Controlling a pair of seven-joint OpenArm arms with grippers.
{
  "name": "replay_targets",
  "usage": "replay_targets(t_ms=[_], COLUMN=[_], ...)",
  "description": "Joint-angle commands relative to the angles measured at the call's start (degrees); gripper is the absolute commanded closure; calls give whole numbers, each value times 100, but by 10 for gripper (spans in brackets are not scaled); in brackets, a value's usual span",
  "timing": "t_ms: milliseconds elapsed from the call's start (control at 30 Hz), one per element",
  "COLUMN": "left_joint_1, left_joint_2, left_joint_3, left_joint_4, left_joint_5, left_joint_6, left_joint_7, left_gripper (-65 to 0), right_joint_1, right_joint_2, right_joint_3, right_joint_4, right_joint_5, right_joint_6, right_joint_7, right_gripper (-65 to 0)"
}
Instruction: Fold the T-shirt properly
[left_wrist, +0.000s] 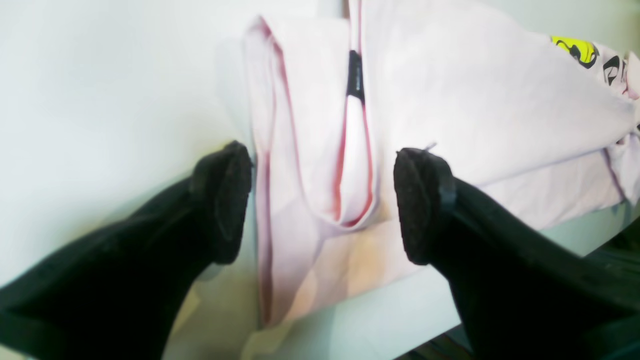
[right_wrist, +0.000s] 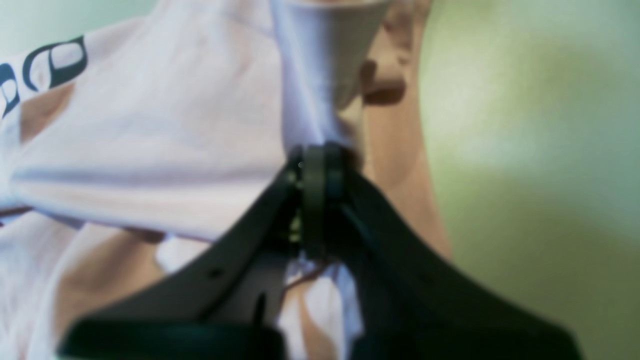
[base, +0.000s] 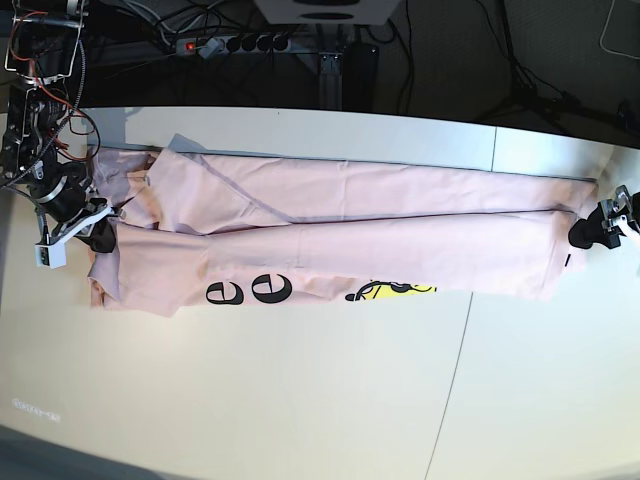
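Note:
The pale pink T-shirt (base: 350, 215) lies stretched lengthwise across the white table, folded into a long band. Its black lettering (base: 250, 290) and yellow graphic (base: 395, 290) show along the near edge. My right gripper (base: 100, 240) at the shirt's left end is shut on a bunch of pink fabric (right_wrist: 310, 100). My left gripper (base: 588, 234) is at the shirt's right end. In the left wrist view it (left_wrist: 322, 205) is open, its jaws straddling the folded end (left_wrist: 350, 165), with the dark label (left_wrist: 355, 75) just beyond. The yellow graphic (left_wrist: 575, 47) shows at the far right.
The white table (base: 300, 400) reaches well in front of the shirt. Its edge runs close under my left gripper (left_wrist: 575, 240). A power strip (base: 235, 44) and cables lie behind the table, off its surface.

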Motion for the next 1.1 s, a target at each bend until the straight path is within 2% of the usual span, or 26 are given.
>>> replay_targets(t_ms=[0,267,500,600,633,667,733,767,800,933,1067], left_joint_1=[-68,-55,-57,-55,-55,-55,-55,-55,-57,-57,-59], left_joint_2=[-66,225,293,321,334,339,365,372,382,398,391], left_joint_3=[-39,-39,-39,-39,-39,-39,-39,-39,-39,-39,-39], left_joint_4=[48,48,48,48,48,48,48,48,48,50,50], left_joint_5=[-28,199,345,507,625,704,761,765,765,1062,1172], left_joint_6=[32,32,32,32,32,32,32,32,32,32,32], left_joint_7=[-20,-92,-208,-468,-581,-671,-732,-748,-748,-728,-570], left_gripper=[-473,-473,-472,-460,-422,-348,-142,-56,0,0,0], right_joint_1=[13,13,13,15,15,15,13,15,13,13,17], right_joint_2=[107,107,107,107,107,107,107,109,107,109,111], right_joint_3=[20,20,20,20,20,20,20,20,20,20,22], right_joint_4=[15,13,15,15,15,15,15,15,15,13,17], right_joint_5=[-103,-103,-103,-103,-96,-59,-37,-37,-37,57,509], right_joint_6=[382,382,382,382,382,382,382,382,382,382,385], right_joint_7=[-186,-188,-188,-186,-186,-186,-186,-184,-186,-186,-186], right_gripper=[0,0,0,0,0,0,0,0,0,0,0])
